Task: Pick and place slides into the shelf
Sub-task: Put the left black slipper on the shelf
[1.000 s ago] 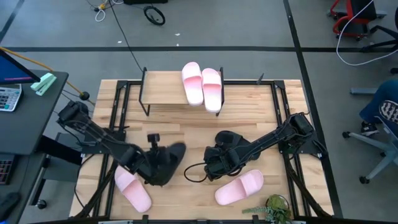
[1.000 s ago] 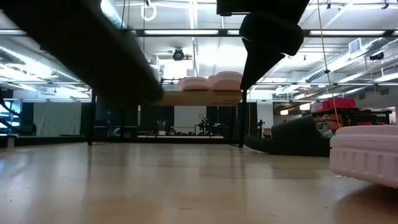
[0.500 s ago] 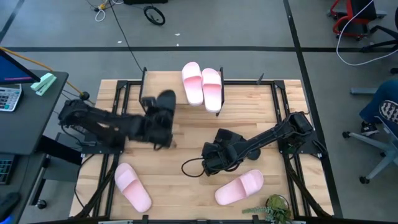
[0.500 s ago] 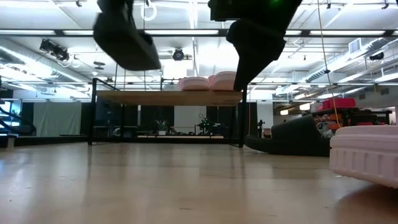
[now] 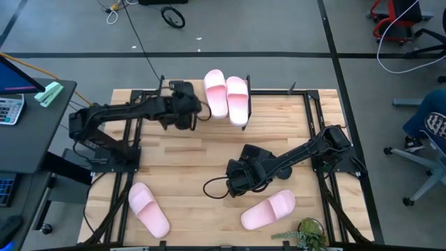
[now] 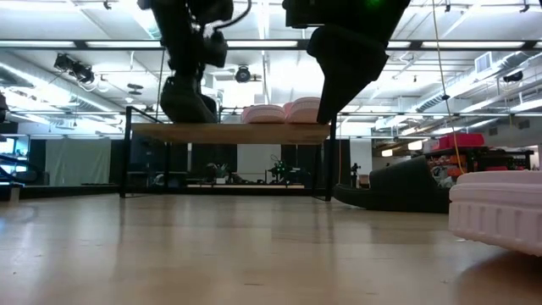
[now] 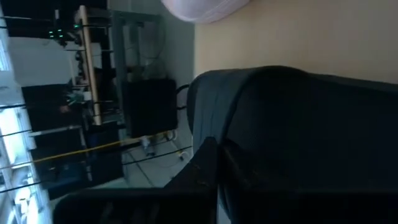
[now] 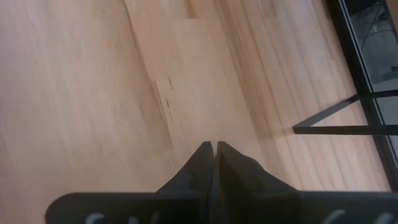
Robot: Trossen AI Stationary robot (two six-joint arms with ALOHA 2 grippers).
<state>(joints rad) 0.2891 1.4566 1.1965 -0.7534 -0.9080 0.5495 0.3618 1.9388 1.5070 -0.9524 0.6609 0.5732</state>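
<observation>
Two pale pink slides (image 5: pixel 226 97) lie side by side on the right part of the shelf's wooden top board (image 5: pixel 209 122). My left gripper (image 5: pixel 182 110) reaches over the board's left part, shut on a black slide (image 6: pixel 188 100), which hangs just over the board (image 6: pixel 229 133); whether it touches the board I cannot tell. My right gripper (image 8: pixel 212 149) hovers shut over bare table at mid-table (image 5: pixel 235 183). Two more pink slides lie near the front edge, one left (image 5: pixel 148 209) and one right (image 5: pixel 268 210). My left gripper holds the black slide (image 7: pixel 298 124), which covers the lower right of its wrist view, so the part between the fingers is hidden. The arm comes from the table's left, slanting down. In the low view the slide hangs tilted below the gripper.
A dark rounded shape (image 5: pixel 251 153), maybe another black slide, lies beside my right arm. A small plant (image 5: pixel 306 233) sits at the front right edge. Black metal frames (image 5: pixel 317 132) run along both table sides. A cable (image 5: pixel 209 189) loops by the right gripper.
My left gripper has swung from the table's near left, by the pink slide, toward the far edge and over the shelf's top board, turning its wrist on the way. The black slide has travelled with it, lifted clear of the table.
</observation>
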